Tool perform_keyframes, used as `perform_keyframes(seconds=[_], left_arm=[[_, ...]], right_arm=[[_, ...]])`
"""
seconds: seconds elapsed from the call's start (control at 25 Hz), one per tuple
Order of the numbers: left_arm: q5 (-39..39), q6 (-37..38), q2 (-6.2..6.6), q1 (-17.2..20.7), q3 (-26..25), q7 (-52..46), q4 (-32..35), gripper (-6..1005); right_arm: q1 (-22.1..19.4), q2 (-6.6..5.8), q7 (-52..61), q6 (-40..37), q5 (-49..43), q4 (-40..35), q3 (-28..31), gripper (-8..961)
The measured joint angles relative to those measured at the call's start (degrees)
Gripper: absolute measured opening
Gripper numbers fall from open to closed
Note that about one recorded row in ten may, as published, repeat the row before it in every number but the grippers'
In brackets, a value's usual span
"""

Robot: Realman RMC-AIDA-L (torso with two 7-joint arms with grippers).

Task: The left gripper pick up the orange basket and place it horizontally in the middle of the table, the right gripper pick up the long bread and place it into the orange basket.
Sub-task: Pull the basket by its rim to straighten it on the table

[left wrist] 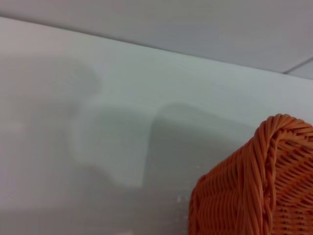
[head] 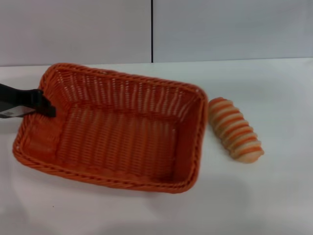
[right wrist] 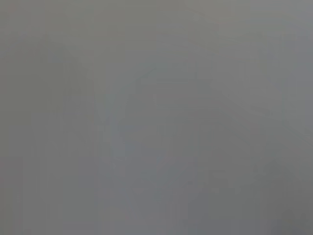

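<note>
The orange basket (head: 117,129) lies on the white table (head: 274,196) left of centre, its long side running across and slightly skewed. My left gripper (head: 46,108) reaches in from the left edge and its black tip sits over the basket's left rim, just inside the wall. In the left wrist view only one woven corner of the orange basket (left wrist: 259,186) shows, over bare table. The long bread (head: 235,129), tan with orange-brown stripes, lies on the table just right of the basket, apart from it. My right gripper is out of view; the right wrist view shows only plain grey.
A grey wall (head: 220,29) with a dark vertical seam (head: 152,29) runs behind the table's far edge. Bare tabletop lies in front of the basket and to the right of the bread.
</note>
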Motion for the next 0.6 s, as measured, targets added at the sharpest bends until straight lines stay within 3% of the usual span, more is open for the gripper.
perform_keyframes(seconds=[0.28,0.6], left_arm=[[-5.36,-1.03,0.0,2.26,1.31,-0.01,-0.97,138],[-4.5,-2.68,0.02,3.62,2.71,0.26,-1.45,138]], right_arm=[[0.07,0.04,-0.01,0.01,0.03,0.0,0.03,666],[-0.06,0.34,-0.01,0.0,0.21,-0.11,0.05,665]])
